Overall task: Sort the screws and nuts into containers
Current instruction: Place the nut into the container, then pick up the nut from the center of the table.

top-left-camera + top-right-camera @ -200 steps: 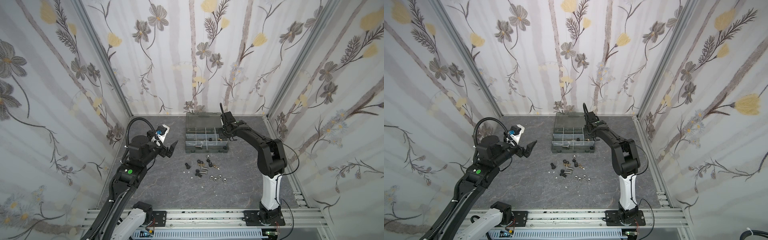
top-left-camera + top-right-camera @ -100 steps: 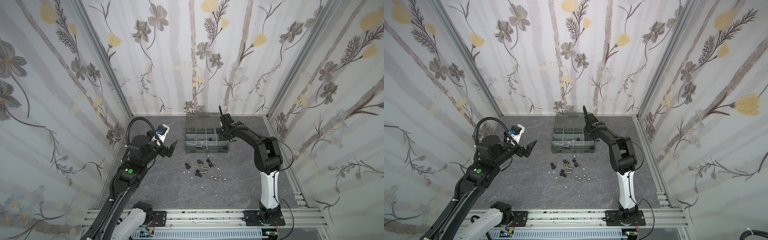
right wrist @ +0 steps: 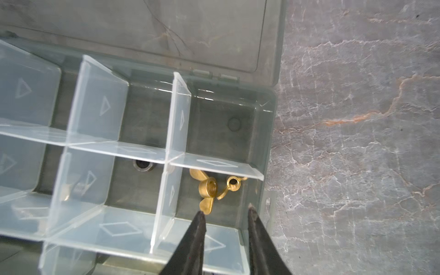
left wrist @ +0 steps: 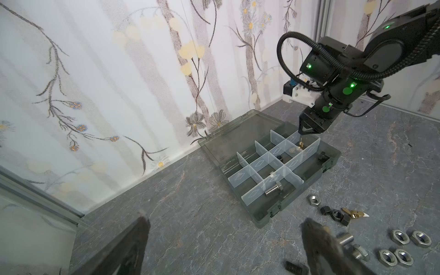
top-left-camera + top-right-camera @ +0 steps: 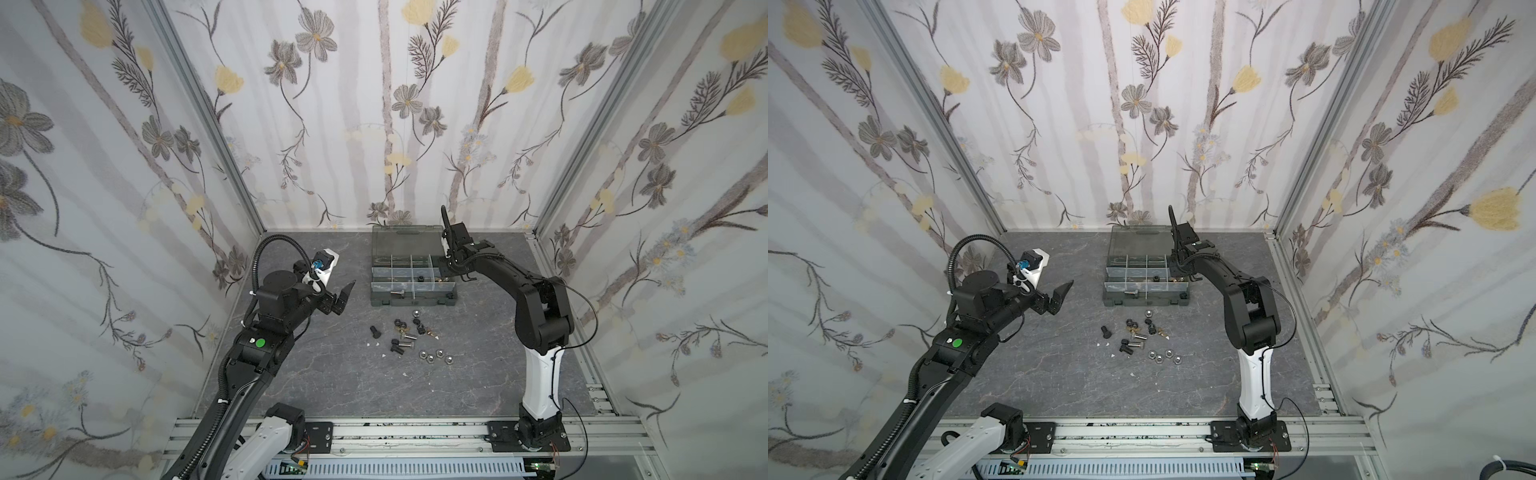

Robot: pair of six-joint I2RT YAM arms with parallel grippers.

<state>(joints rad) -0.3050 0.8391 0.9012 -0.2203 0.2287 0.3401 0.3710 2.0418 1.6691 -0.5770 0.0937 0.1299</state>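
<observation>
Your right fingers (image 3: pixel 194 240) hang parted, empty, over the case's (image 3: pixel 267 133) end compartment (image 3: pixel 234 207), two wing nuts (image 3: pixel 209 189) lying just beyond the tips. The loose pile (image 5: pixel 409 338) lies on the tabletop (image 5: pixel 332 374) before the case; left fingers (image 4: pixel 317 242) gape, empty.

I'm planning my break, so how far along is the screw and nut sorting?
Early. Done: two wing nuts, a black nut and a silver bolt lie in separate compartments of the case. In hand: nothing; the right gripper hangs open over the wing nuts, the left gripper open too. Left: the loose pile on the table.
</observation>
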